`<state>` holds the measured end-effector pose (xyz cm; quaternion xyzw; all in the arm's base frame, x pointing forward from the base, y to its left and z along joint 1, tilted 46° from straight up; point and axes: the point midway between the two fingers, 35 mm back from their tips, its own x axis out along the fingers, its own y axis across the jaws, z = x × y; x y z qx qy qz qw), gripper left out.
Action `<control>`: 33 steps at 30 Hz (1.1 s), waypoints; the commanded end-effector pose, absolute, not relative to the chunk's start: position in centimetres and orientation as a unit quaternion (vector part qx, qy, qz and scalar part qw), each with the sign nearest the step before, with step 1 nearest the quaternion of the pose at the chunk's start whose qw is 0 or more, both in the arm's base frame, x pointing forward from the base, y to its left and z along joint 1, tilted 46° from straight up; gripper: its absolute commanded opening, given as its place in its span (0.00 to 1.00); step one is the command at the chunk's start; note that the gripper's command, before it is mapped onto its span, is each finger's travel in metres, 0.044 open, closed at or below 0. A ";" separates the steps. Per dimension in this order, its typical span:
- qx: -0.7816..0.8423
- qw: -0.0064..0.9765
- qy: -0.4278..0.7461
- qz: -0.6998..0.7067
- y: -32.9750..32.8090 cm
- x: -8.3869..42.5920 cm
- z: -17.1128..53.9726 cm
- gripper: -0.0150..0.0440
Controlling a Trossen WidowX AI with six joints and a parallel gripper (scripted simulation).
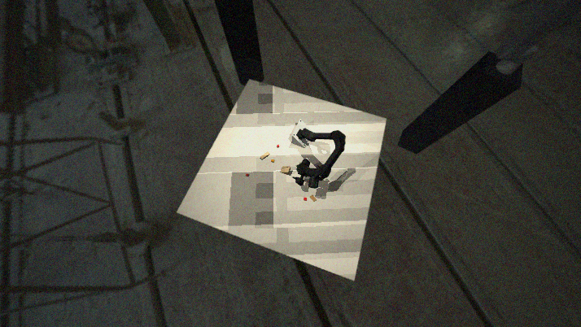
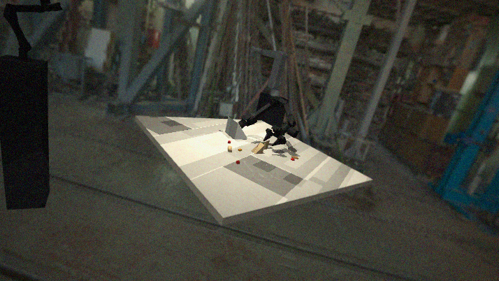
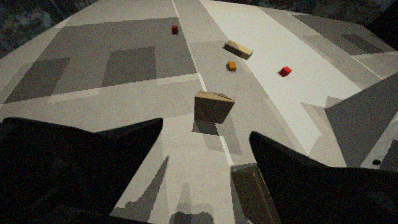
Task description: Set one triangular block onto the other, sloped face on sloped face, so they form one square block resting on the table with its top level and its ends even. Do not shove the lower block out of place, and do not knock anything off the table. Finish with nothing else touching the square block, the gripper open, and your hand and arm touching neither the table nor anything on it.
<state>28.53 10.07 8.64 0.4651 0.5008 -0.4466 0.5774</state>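
Note:
A tan wooden wedge block stands on the table just ahead of my fingers, apart from them. A second tan block lies flat farther out. A darker tan piece lies in shadow beside my right finger; I cannot tell its shape. My gripper is open and empty, low over the table.
A small orange cube and red cubes are scattered around. A small tan bit lies near the arm. A large grey wedge stands by the arm's base.

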 end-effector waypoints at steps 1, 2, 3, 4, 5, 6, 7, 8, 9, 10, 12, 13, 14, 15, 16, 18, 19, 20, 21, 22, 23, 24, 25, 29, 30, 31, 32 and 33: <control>0.460 0.577 0.503 -0.449 9.9 28.4 7.7 1.00; 0.461 0.577 0.503 -0.449 9.9 28.5 7.6 1.00; 0.461 0.577 0.503 -0.449 9.8 28.5 7.5 1.00; 0.462 0.576 0.503 -0.449 9.8 28.5 7.3 1.00; 0.462 0.576 0.503 -0.449 9.8 28.6 7.2 1.00; 0.462 0.576 0.503 -0.448 9.8 28.6 7.1 1.00; 0.462 0.576 0.503 -0.448 9.8 28.7 7.0 1.00; 0.463 0.576 0.503 -0.448 9.8 28.7 6.9 1.00; 0.463 0.577 0.503 -0.448 9.7 28.7 6.7 1.00; 0.463 0.577 0.503 -0.448 9.7 28.8 6.6 1.00; 0.463 0.577 0.503 -0.448 9.7 28.8 6.4 1.00; 0.463 0.577 0.503 -0.448 9.7 28.9 6.3 1.00; 0.463 0.577 0.503 -0.447 9.7 28.9 6.2 1.00; 0.463 0.577 0.503 -0.447 9.6 28.9 6.1 1.00; 0.463 0.577 0.502 -0.448 9.6 29.0 6.0 1.00; 0.463 0.577 0.501 -0.448 9.6 29.0 5.7 1.00; 0.463 0.578 0.501 -0.448 9.5 29.0 5.6 1.00; 0.464 0.578 0.500 -0.449 9.5 29.0 5.5 1.00; 0.464 0.578 0.500 -0.449 9.5 29.0 5.4 1.00; 0.464 0.578 0.499 -0.449 9.5 29.0 5.3 1.00; 0.464 0.578 0.499 -0.449 9.4 29.1 5.2 1.00; 0.464 0.578 0.498 -0.450 9.4 29.1 5.1 1.00; 0.464 0.579 0.498 -0.450 9.4 29.1 5.0 1.00; 0.460 0.578 0.501 -0.451 9.3 29.0 4.3 1.00; 0.459 0.578 0.502 -0.451 9.3 29.0 4.2 1.00; 0.458 0.577 0.503 -0.451 9.2 29.0 4.0 1.00; 0.457 0.577 0.504 -0.451 9.2 29.0 3.9 1.00; 0.456 0.577 0.505 -0.451 9.2 29.0 3.7 1.00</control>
